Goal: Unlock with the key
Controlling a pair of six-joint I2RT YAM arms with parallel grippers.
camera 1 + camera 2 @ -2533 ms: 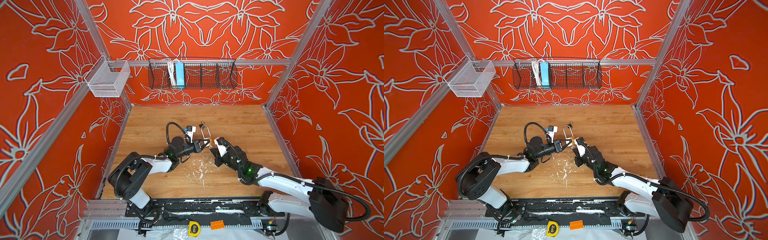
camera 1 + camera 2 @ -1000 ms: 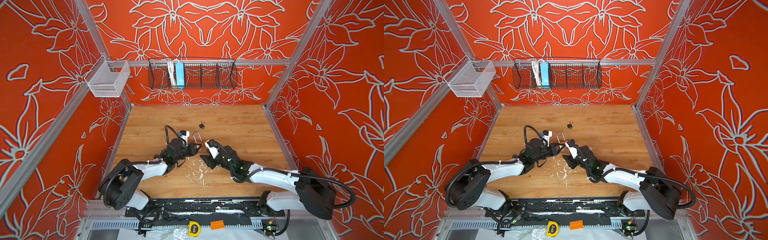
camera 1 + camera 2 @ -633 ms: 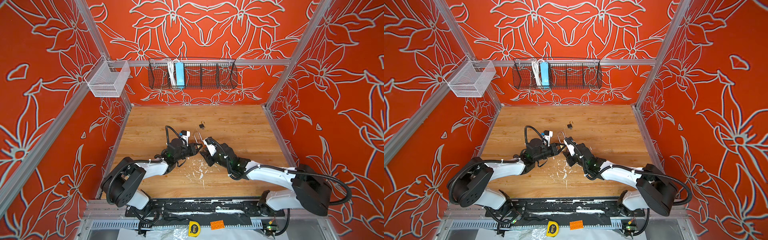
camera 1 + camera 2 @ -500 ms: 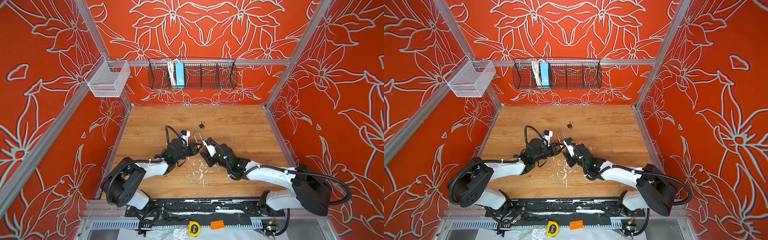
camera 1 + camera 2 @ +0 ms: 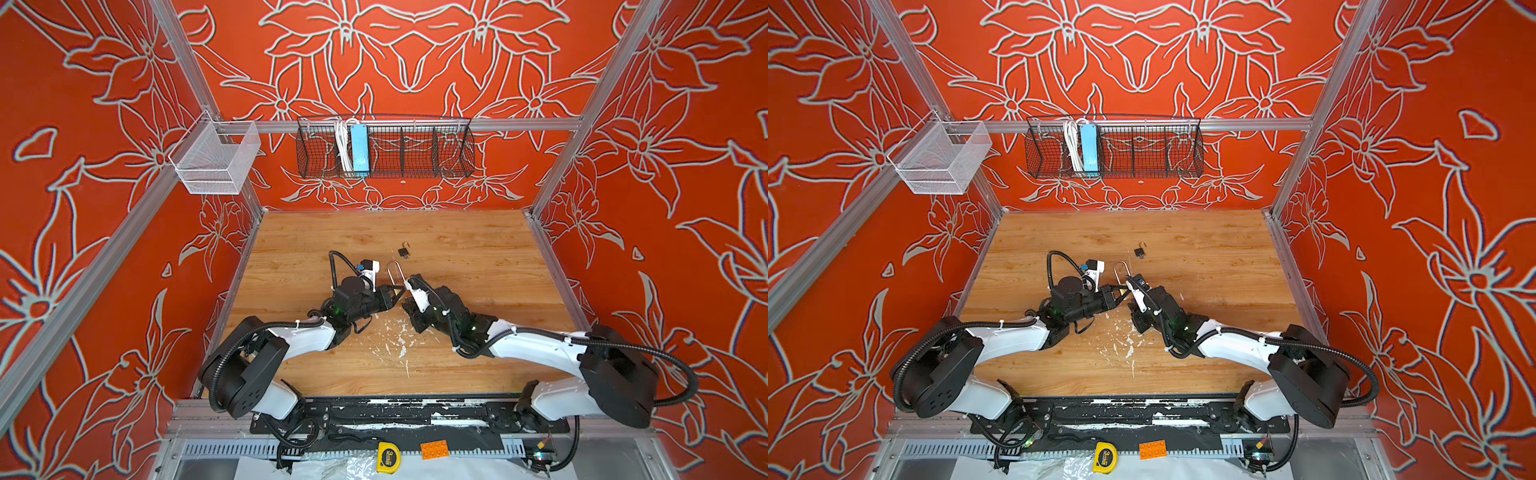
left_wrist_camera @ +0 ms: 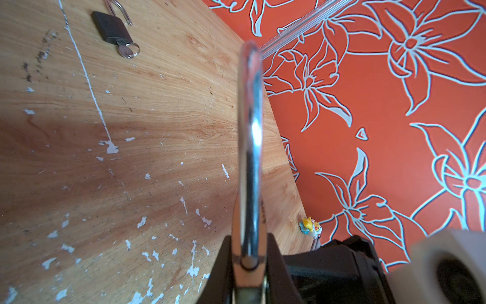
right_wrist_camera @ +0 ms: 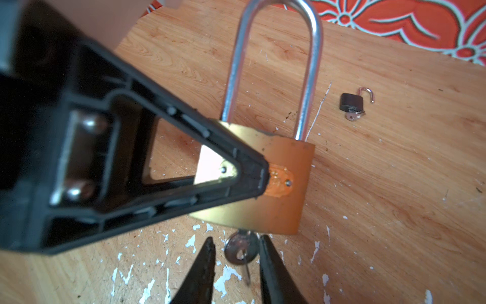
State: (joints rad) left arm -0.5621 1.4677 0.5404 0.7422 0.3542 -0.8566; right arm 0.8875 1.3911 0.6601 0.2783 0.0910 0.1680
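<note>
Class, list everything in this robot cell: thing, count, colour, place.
Brass padlock: 1, gold, in left gripper.
Key: 1, silver, in its keyhole.
Small padlock: 1, black, open, on table.
Wire basket: 1, black, back wall.
Power strip: 1, blue, in wire basket.
Mesh basket: 1, white, left rail.
Tape measure: 1, yellow, front edge.
Brick: 1, orange, beside it.
Left gripper: 1, black, clamping brass padlock.
Right gripper: 1, black, astride key.
</note>
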